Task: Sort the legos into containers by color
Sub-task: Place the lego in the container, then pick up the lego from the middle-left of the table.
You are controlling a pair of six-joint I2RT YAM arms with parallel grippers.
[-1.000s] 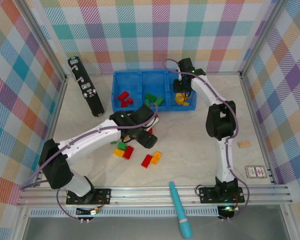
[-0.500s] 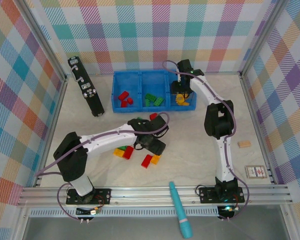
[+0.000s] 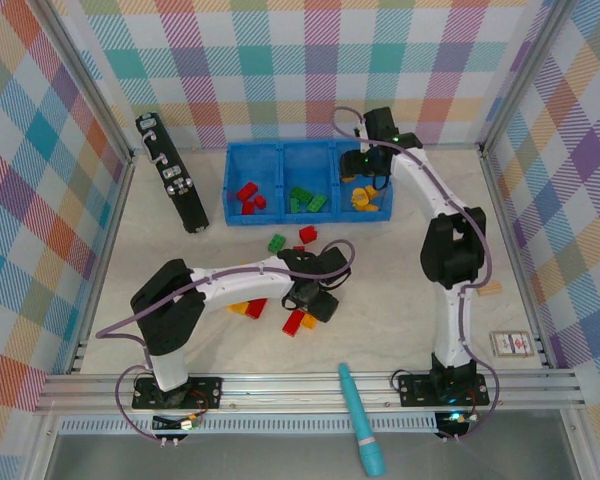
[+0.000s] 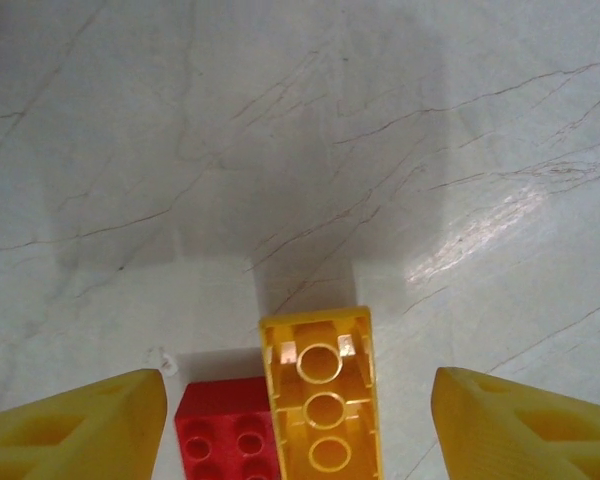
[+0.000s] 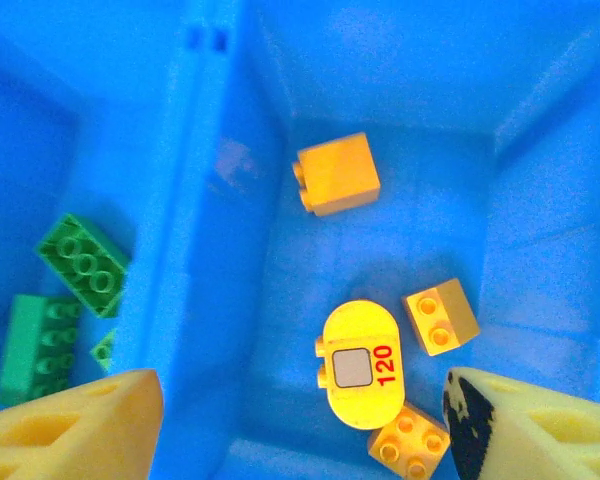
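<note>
Tray [image 3: 270, 219] — red legos [image 3: 248, 197] left, green legos [image 3: 305, 199] middle, yellow-orange legos [image 3: 361, 199] right.

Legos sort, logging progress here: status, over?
Left gripper open, straddling upturned yellow brick beside red brick. Right gripper open above yellow compartment. Green brick loose near tray.

Overhead camera looks down from behind; wrist cameras look down closely on table [image 4: 280, 150] and tray [image 5: 195, 200]
</note>
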